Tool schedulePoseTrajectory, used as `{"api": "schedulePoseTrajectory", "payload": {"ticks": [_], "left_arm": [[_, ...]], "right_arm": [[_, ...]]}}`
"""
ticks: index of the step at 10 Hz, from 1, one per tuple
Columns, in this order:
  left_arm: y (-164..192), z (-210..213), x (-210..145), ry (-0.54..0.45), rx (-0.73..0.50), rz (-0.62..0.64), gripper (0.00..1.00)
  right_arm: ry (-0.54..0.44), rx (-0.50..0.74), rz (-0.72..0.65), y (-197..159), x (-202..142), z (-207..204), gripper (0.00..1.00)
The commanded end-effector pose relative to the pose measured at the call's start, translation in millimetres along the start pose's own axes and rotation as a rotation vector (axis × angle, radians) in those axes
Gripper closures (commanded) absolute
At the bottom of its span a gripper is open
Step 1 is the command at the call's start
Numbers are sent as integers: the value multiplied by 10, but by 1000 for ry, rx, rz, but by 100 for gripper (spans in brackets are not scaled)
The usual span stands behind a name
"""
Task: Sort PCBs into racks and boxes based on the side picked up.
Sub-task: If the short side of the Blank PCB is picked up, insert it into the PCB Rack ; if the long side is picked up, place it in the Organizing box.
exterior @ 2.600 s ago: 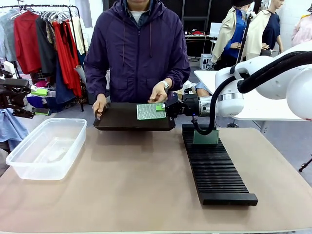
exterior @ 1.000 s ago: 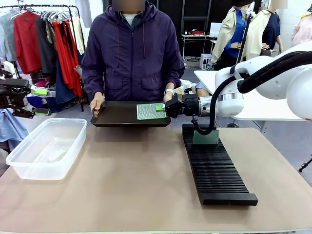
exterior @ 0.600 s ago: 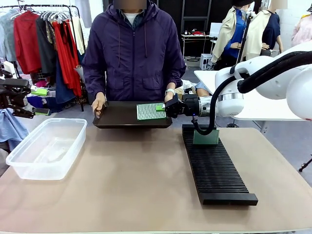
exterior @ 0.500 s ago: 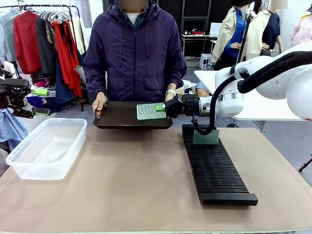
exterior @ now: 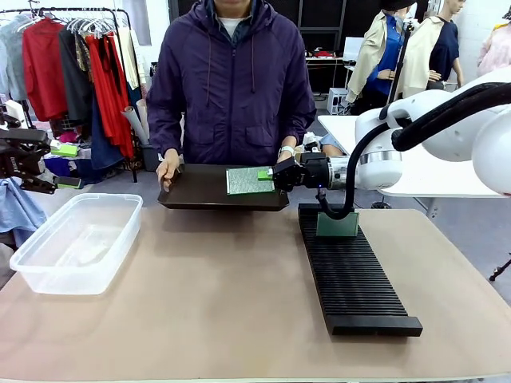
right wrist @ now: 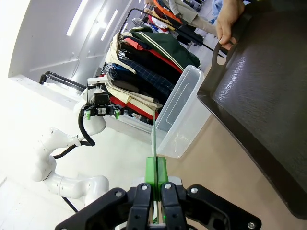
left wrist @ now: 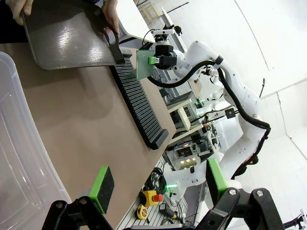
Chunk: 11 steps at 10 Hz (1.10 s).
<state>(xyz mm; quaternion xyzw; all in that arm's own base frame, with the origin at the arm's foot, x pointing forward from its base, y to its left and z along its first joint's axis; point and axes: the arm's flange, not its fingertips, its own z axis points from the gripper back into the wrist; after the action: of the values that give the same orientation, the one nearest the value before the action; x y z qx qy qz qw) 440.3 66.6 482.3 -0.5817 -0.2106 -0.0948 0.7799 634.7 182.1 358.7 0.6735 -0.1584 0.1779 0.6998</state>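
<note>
One PCB (exterior: 246,181) — edge pinched in the right gripper (exterior: 268,175) — hangs at the rim of the tray (exterior: 200,191); left gripper (left wrist: 158,184) spread.

A flat, glossy dark tray (exterior: 200,191) is held level above the far edge of the tan table (exterior: 223,303), right in front of a person in a purple zip jacket (exterior: 235,88). Behind, at the left, a clothes rail (exterior: 64,11) carries red garments (exterior: 44,68). A white table (exterior: 431,182) stands behind at the right.
</note>
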Motion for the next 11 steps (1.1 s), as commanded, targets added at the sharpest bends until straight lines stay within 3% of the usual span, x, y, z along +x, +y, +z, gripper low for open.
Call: {"api": "schedulePoseTrajectory", "payload": {"ticks": [1, 8, 11], "left_arm": [[-13, 6, 2, -1, -1, 7, 0], [-13, 6, 2, -1, -1, 7, 0], [-13, 6, 2, -1, -1, 7, 0]], "right_arm": [[-18, 16, 53, 204, -188, 85, 100], [-86, 14, 97, 871, -631, 767, 100], [-6, -2, 125, 1148, -829, 1054, 100]]}}
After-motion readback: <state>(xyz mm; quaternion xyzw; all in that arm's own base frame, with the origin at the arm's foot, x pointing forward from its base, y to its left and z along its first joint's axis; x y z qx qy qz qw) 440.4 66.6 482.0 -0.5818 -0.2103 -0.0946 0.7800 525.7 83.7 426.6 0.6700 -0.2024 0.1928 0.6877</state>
